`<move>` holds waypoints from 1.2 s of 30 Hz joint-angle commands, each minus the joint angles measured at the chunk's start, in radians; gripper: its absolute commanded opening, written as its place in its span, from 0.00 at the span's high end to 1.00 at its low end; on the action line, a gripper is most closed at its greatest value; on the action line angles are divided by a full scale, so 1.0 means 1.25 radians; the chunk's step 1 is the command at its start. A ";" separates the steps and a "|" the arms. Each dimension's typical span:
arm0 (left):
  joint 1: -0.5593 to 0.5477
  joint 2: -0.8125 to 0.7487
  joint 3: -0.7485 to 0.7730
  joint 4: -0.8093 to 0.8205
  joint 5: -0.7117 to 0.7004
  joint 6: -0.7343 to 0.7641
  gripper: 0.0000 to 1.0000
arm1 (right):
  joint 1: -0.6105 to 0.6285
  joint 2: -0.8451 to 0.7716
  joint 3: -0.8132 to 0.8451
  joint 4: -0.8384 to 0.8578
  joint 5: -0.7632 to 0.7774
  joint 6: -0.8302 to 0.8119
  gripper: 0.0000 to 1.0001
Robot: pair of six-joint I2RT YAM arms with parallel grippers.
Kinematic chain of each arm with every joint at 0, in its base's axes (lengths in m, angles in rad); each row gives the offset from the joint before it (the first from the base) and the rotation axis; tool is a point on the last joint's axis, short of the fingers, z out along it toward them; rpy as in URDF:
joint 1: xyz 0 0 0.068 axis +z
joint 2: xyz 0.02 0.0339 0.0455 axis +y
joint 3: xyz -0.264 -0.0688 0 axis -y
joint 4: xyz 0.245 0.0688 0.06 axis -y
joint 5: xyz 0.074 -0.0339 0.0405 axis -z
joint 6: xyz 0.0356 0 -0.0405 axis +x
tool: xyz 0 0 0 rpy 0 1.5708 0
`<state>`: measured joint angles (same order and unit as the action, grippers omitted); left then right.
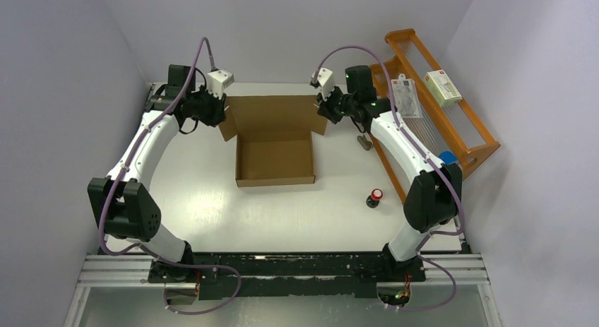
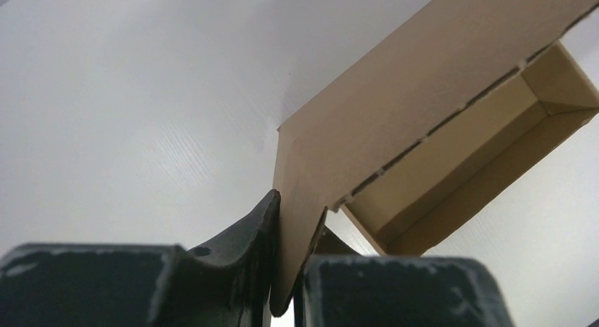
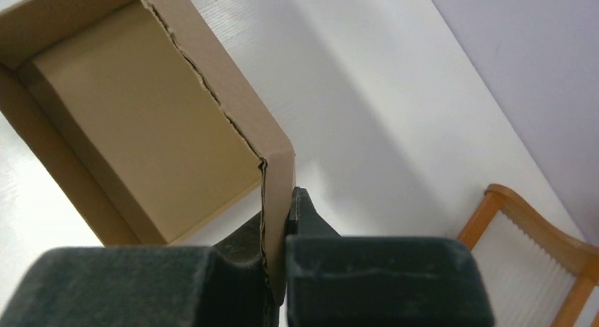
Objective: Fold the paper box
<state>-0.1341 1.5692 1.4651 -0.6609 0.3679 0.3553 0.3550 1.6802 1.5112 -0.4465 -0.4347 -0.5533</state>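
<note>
Left gripper [image 2: 297, 217]: clamped on the left flap [image 2: 300, 193] of the box [image 1: 275, 161], with the cardboard pinched between both fingers.
Right gripper [image 3: 279, 214]: clamped on the right flap [image 3: 279, 179], its thin edge caught between the fingers.
Box: plain brown cardboard, set on the table [image 1: 212, 200] between the two grippers, toward the far edge. The tray is open upward, the lid panel is spread behind it, and a flap is angled outward at each side.
Writing: print is seen on the carton [image 1: 443, 87] — white and green, with a red mark — and on the packet [image 1: 406, 97], but it is too small to be read.
Rack [image 1: 480, 140]: orange wood, leaned at the right wall beside the table; the carton and packet are carried on it.
Red-capped item [image 1: 374, 197]: stood on the table, right of the box and apart from it, near the right arm.
Dark piece [image 1: 364, 142]: lain between box and rack, just beside the right arm.
In the way: the lower part of each wrist view is filled by the gripper body.
</note>
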 commanded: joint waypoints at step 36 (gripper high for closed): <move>-0.196 -0.091 -0.067 0.183 -0.365 -0.626 0.95 | 0.316 0.144 0.225 -0.256 0.919 0.947 1.00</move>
<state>-0.3378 1.4902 1.3781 -0.5377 -0.0807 -0.3325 0.7147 1.8359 1.7641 -0.7071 0.6708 0.5003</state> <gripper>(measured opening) 0.062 0.018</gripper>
